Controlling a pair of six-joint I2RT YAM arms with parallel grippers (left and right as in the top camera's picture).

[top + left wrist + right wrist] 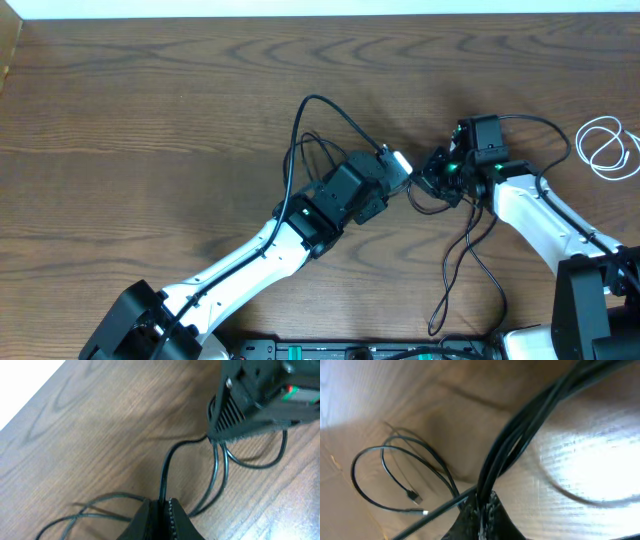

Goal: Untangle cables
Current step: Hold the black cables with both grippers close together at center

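On the grained wooden table (150,120), the left gripper (162,515) and right gripper (482,510) each pinch the thin, glossy black cable (165,470) between closed jaws. The white cable (605,147) lies coiled at the right.

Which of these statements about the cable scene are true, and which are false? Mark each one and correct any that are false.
1. The white cable is wound through the black cable. False: it lies coiled on its own at the right of the table, apart from the black one.
2. The left fingers are closed on the black cable. True.
3. The right fingers are open with nothing between them. False: they are shut on several strands of the black cable.
4. A small plug end lies on the table inside a black loop. True.
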